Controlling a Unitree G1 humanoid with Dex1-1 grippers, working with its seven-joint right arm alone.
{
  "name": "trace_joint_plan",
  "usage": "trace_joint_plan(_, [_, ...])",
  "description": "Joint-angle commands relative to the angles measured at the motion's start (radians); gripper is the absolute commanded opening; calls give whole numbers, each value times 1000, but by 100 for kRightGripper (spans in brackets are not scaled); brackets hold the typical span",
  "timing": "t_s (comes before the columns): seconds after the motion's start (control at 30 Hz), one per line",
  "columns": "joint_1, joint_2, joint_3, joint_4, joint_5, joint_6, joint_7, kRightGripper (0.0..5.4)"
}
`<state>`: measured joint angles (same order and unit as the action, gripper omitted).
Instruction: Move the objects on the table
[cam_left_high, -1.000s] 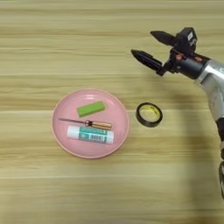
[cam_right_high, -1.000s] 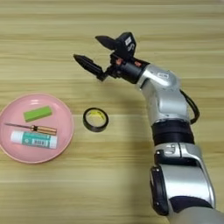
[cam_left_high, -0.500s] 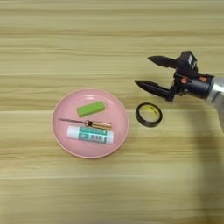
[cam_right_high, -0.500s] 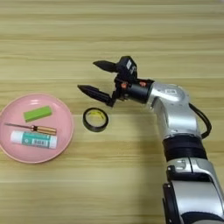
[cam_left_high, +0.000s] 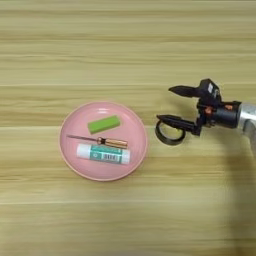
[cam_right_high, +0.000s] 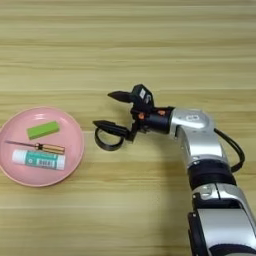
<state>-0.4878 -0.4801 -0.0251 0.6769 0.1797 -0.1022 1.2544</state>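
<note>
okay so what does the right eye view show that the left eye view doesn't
Only the right eye view shows most of the silver forearm, its black cable, and the arm running down to the bottom edge. Only the left eye view shows bare table left of the pink plate. Both show the plate holding the green block, screwdriver and glue stick, plus the open claw with its lower finger over the tape ring.
</note>
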Motion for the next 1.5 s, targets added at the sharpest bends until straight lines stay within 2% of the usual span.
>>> trace_joint_plan(0.03, [-73, -57, 4, -10, -19, -54, 0, 538])
trace_joint_plan(0.67, [-66, -61, 42, 55, -101, -145, -13, 538])
trace_joint_plan(1.5, [-42, -61, 65, 40, -119, -169, -15, 538])
